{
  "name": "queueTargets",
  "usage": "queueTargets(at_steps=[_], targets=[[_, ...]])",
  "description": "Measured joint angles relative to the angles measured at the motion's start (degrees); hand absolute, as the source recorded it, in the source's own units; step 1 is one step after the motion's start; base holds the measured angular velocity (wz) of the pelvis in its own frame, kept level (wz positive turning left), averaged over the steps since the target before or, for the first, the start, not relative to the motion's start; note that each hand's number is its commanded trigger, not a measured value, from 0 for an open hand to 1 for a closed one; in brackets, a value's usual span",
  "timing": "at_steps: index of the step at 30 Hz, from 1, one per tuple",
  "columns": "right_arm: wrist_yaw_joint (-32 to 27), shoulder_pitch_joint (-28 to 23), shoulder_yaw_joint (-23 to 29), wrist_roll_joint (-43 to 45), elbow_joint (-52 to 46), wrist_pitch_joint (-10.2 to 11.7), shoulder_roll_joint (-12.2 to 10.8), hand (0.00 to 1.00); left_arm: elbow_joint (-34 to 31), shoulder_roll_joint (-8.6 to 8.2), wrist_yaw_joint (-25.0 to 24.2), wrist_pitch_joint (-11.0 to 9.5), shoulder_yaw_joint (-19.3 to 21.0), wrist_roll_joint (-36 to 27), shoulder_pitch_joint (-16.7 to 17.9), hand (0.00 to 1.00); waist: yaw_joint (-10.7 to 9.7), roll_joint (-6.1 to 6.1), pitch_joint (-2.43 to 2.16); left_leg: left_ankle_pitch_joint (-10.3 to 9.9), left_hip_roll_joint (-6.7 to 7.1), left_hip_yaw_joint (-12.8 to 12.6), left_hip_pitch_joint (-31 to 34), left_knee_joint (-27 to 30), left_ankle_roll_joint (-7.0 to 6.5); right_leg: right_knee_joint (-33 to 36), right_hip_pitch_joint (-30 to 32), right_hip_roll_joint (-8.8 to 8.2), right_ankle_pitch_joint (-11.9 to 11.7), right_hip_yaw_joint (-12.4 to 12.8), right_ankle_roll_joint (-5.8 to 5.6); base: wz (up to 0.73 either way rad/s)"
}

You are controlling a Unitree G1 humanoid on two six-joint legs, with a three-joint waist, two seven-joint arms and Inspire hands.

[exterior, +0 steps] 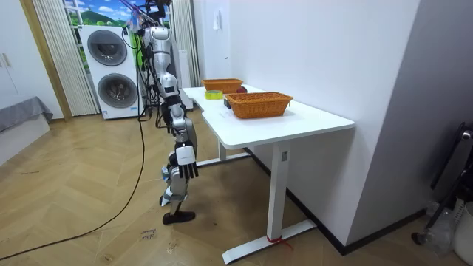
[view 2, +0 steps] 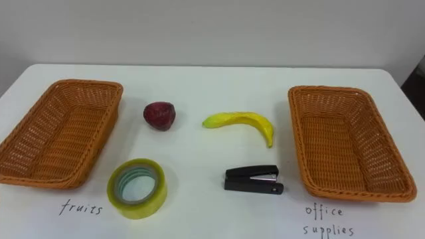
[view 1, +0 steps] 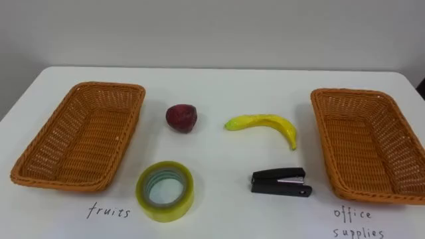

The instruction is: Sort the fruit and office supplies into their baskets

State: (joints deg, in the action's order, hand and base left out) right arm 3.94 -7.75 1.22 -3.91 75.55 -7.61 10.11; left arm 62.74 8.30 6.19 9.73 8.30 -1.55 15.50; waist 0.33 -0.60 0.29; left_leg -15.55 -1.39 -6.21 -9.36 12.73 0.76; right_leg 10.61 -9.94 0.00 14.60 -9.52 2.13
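On the white table (view 1: 219, 86) lie a dark red fruit (view 1: 180, 117), a yellow banana (view 1: 265, 123), a roll of yellowish clear tape (view 1: 166, 211) and a black stapler (view 1: 281, 181). An empty wicker basket (view 1: 80, 139) at the left stands above the handwritten word "fruits" (view 1: 109, 212). A second empty wicker basket (view 1: 365, 139) at the right stands above "office supplies" (view 1: 358, 222). In the room view I stand at the table's long side, and my right hand (exterior: 189, 168) hangs at my side below the tabletop with relaxed fingers.
A white wall runs right behind the table's far edge. The room view has two stacked washing machines (exterior: 111, 70) behind me and open wooden floor (exterior: 89, 207) around the table (exterior: 295, 122).
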Motion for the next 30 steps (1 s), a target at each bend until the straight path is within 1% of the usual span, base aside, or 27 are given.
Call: queueTargets(at_steps=[10, 12, 18, 20, 23, 25, 27, 28, 30], targets=[[-0.2, -0.1, 0.1, -0.5, 0.1, 0.0, 0.0, 0.0, 0.3, -0.12, 0.0, 0.2, -0.1, 0.0, 0.3, 0.0, -0.1, 0.06, -0.04, 0.0, -0.03, 0.0, -0.2, 0.0, 0.0, 0.1, 0.0, 0.0, 0.0, -0.1, 0.01, 0.0], [-0.5, -0.1, 0.2, -2.8, 0.7, 0.0, 0.0, 0.0, 0.4, -0.29, -0.1, 0.2, -0.1, 0.0, 0.6, 0.0, -0.1, 0.11, -0.08, 0.0, -0.02, 0.0, -0.2, 0.0, 0.0, 0.1, 0.0, -0.01, 0.0, -0.1, 0.01, 0.0], [-1.4, -0.3, 1.6, -4.8, 0.8, -0.8, -0.2, 0.0, 0.4, -0.64, -0.5, 0.3, 0.0, -0.1, 1.0, 0.0, -0.2, 0.21, -0.13, 0.0, -0.02, -0.1, -0.1, 0.0, 0.0, 0.1, 0.0, -0.01, 0.0, -0.1, 0.01, 0.0], [-1.6, -0.4, 2.4, -6.2, 0.8, -1.2, -0.2, 0.0, 0.4, -0.66, -0.6, 0.6, 0.2, -0.1, 1.0, 0.0, -0.2, 0.2, -0.14, 0.0, -0.01, -0.1, -0.2, 0.0, 0.0, 0.1, 0.0, -0.02, 0.0, -0.1, 0.01, 0.0], [-2.7, -1.6, 2.7, -8.4, 0.9, -1.3, -0.3, 0.0, 0.3, -0.77, -0.6, 1.1, 1.3, -0.1, 1.0, 0.0, -0.2, 0.14, -0.18, 0.0, -0.01, -0.1, -0.3, 0.0, 0.0, 0.2, 0.0, -0.02, 0.0, -0.1, 0.01, 0.0], [-3.4, -2.2, 4.5, -10.7, 1.4, -1.4, -0.3, 0.0, 0.3, -0.92, -0.6, 1.6, 3.0, -0.1, 1.1, 0.0, -0.2, 0.05, -0.24, 0.0, -0.01, -0.1, -0.5, -0.1, 0.0, 0.2, -0.1, 0.0, 0.0, 0.1, 0.01, -0.02], [-4.4, -3.3, 7.4, -15.0, 1.5, -2.4, -0.3, 0.0, 0.2, -0.89, -0.6, 2.0, 5.1, -1.2, 1.6, 0.0, -0.5, -0.29, -0.35, 0.0, -0.04, -0.2, -1.0, -0.2, 0.0, 0.2, -0.5, 0.01, 0.0, 0.1, 0.01, 0.0], [-4.8, -3.5, 8.1, -16.2, 1.6, -2.6, -0.3, 0.0, 0.2, -0.84, -0.6, 2.1, 5.1, -1.4, 1.7, 0.0, -0.6, -0.35, -0.33, 0.0, -0.04, -0.2, -1.2, -0.4, 0.0, 0.2, -0.6, 0.01, 0.0, 0.1, 0.01, 0.0], [-6.3, -4.1, 11.3, -20.0, 1.6, -3.8, -0.2, 0.0, 0.2, -0.8, -0.6, 2.8, 5.3, -2.7, 2.3, 0.0, -1.8, -0.56, -0.32, 0.0, -0.01, -0.2, -1.3, -0.6, 0.0, -0.1, -1.0, 0.02, 0.0, 0.2, -0.01, 0.0]])
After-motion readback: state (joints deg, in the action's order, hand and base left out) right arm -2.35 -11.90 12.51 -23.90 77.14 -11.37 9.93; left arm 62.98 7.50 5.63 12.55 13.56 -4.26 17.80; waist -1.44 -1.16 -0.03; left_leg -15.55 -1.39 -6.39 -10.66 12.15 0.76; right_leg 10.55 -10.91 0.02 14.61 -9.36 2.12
